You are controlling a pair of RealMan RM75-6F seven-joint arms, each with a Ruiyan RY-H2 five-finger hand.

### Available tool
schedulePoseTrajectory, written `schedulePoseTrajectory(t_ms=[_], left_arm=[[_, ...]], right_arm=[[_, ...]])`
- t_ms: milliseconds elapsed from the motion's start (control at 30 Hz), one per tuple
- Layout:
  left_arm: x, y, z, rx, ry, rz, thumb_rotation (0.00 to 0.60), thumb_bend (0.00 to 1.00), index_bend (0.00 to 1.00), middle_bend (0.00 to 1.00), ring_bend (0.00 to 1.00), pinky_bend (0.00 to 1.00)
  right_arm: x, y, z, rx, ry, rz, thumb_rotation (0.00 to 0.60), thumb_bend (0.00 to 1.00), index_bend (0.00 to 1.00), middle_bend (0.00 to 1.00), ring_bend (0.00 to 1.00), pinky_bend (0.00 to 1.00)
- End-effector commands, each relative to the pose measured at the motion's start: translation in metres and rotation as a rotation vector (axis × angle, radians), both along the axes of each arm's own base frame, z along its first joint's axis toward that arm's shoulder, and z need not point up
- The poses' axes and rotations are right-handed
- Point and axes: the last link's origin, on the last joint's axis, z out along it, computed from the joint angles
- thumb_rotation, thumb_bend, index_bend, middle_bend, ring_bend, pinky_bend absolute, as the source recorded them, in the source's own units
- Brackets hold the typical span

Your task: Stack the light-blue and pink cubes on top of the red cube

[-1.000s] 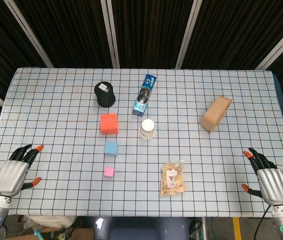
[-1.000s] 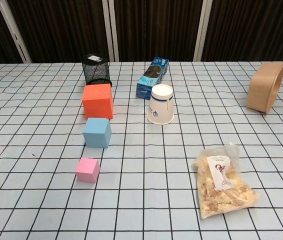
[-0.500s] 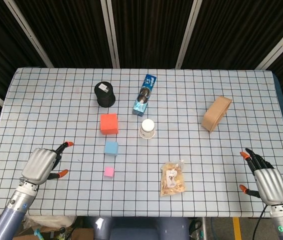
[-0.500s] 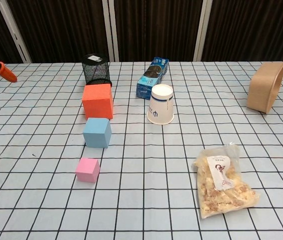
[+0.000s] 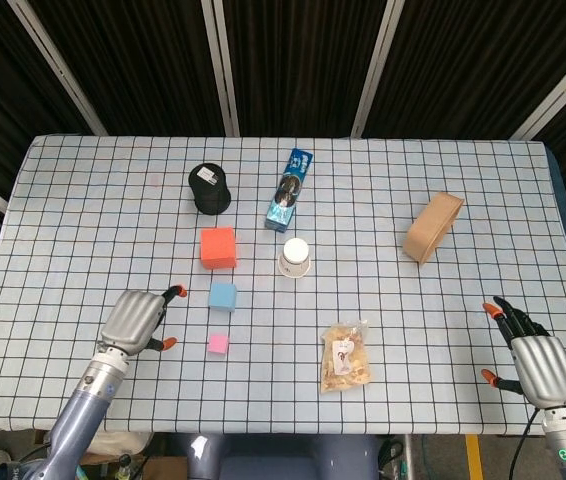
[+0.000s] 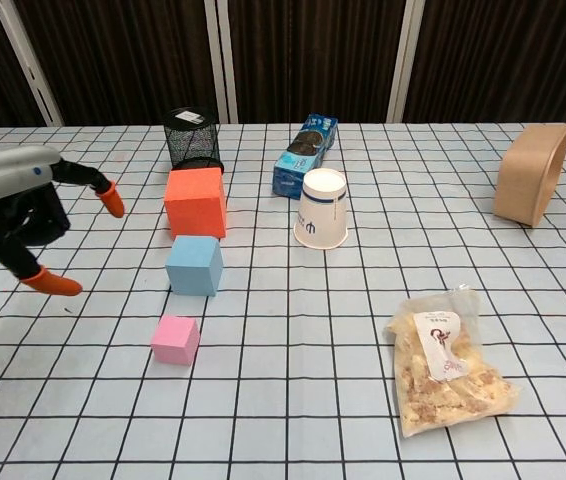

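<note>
- The 3 cubes are lined up in a column on the checked counter [image 5: 83, 200]: the red cube [image 5: 218, 248] farthest, the light-blue cube [image 5: 223, 295] just nearer, the pink cube [image 5: 219, 344] nearest; none is stacked yet.
- The left hand [image 5: 135, 320] is seen left of the blue and pink cubes, released and holding nothing, fingers apart and aimed toward them, probably to reach one.
- It does not touch the counter.
- The right hand [image 5: 535, 358] is parked at the near right edge, open-fingered, well apart from everything.
- An upturned paper cup [image 5: 295, 256] stands right of the red cube.
</note>
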Motion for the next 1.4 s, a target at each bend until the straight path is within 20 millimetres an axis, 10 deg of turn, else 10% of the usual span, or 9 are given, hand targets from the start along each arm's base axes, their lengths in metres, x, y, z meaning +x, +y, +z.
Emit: schedulePoseTrajectory(t_ms=[33,1400], left_arm=[[0.014,0.010,-0.011,0.017,0.010,-0.004,0.600,0.20,0.30,0.90,0.75,0.77],[0.052,0.056,-0.081,0.000,0.147,0.070,0.600,0.24,0.29,0.89,0.74,0.77]], right_arm=[[0.000,0.000,0.000,0.002,0.000,-0.001,0.600,0.14,0.14,0.10,0.19,0.35],[-0.008,-0.006,-0.003,0.028,-0.005,-0.043,0.600,0.14,0.14,0.10,0.19,0.35]])
